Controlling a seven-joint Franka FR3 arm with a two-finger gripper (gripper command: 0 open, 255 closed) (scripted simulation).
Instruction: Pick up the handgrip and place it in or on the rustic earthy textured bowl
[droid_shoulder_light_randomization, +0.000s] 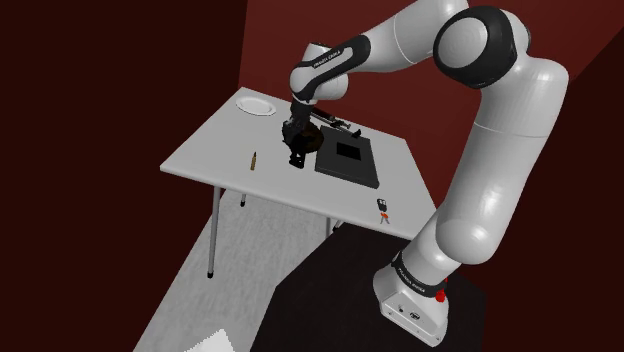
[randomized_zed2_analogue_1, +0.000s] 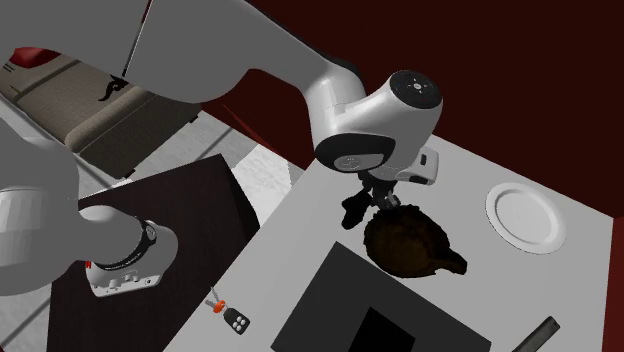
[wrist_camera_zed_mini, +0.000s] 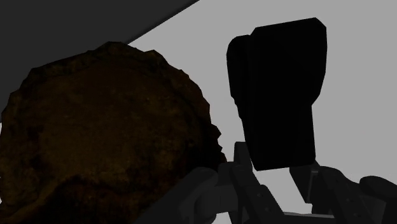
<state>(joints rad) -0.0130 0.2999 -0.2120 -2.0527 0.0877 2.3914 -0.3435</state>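
Observation:
A black handgrip (wrist_camera_zed_mini: 280, 95) sticks out from between my fingers, and my gripper (wrist_camera_zed_mini: 277, 186) is shut on its near end. In the shoulder view the gripper (droid_shoulder_light_randomization: 293, 143) hangs low over the grey table (droid_shoulder_light_randomization: 215, 150) with the handgrip (droid_shoulder_light_randomization: 296, 160) pointing down. The dark brown rough-textured bowl (wrist_camera_zed_mini: 102, 140) lies right beside the handgrip, apart from it. In the second exterior view the gripper (randomized_zed2_analogue_1: 366, 198) and handgrip (randomized_zed2_analogue_1: 354, 211) are just at the left of the bowl (randomized_zed2_analogue_1: 405, 243), near the table's edge. I cannot tell whether the handgrip touches the table.
A black mat (droid_shoulder_light_randomization: 347, 160) lies beside the bowl toward the stand. A white plate (droid_shoulder_light_randomization: 257, 105) rests at the far corner. A small brown cylinder (droid_shoulder_light_randomization: 253, 160) and a key fob with a red tag (droid_shoulder_light_randomization: 382, 209) lie near the front edge. A black object (droid_shoulder_light_randomization: 340, 124) lies behind the bowl.

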